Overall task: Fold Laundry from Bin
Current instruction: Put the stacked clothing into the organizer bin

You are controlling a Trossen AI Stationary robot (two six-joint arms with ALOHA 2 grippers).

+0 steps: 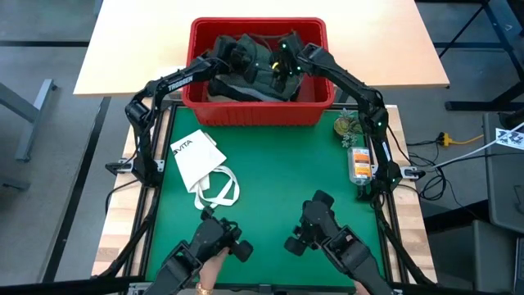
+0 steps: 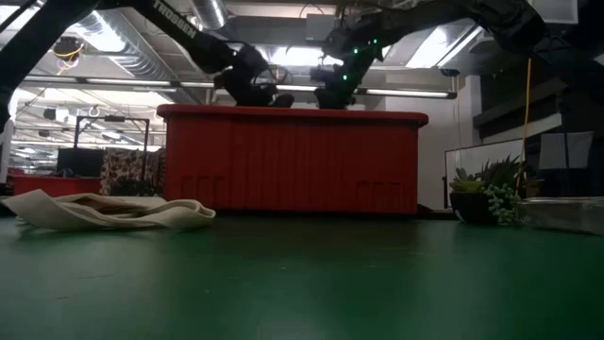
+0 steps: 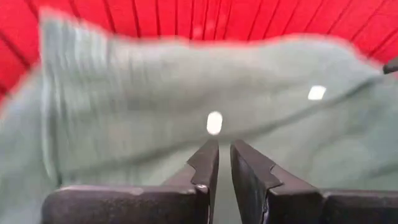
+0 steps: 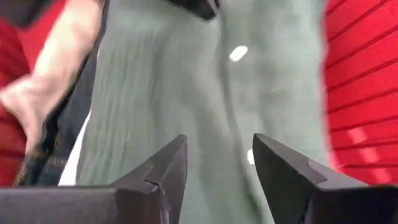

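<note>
Lying flat at left on the green table (image 1: 270,188): white tote bag (image 1: 199,160), straps looping toward the near edge. Hovering over grey-green laundry (image 1: 260,72) inside the red bin (image 1: 255,108) at the far edge: left gripper (image 3: 224,163), fingers nearly shut, nothing pinched; right gripper (image 4: 219,167), fingers spread wide, holding nothing. Sitting at right beside the bin: small potted plant (image 1: 347,127), clear box (image 1: 361,164).

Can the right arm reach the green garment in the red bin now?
Probably yes. The right gripper is open directly above the green garment inside the bin, with nothing between them.
</note>
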